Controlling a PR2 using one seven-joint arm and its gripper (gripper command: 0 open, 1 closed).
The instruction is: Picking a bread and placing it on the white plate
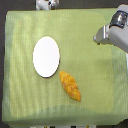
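Observation:
The bread [70,85] is a golden-orange, bumpy, tapered piece lying on the green cloth, just below and to the exterior view's right of the white plate [46,56]. The plate is a plain oval with nothing on it. My gripper [100,37] enters from the upper right of the exterior view, well away from both the bread and the plate. Its grey body is blurred and I cannot make out its fingers, so whether it is open or shut does not show. Nothing appears to be held in it.
A green cloth [90,105] covers the table across most of the view. Small white and dark objects [46,4] sit beyond the cloth's far edge at the top. The arm [120,27] occupies the upper right corner.

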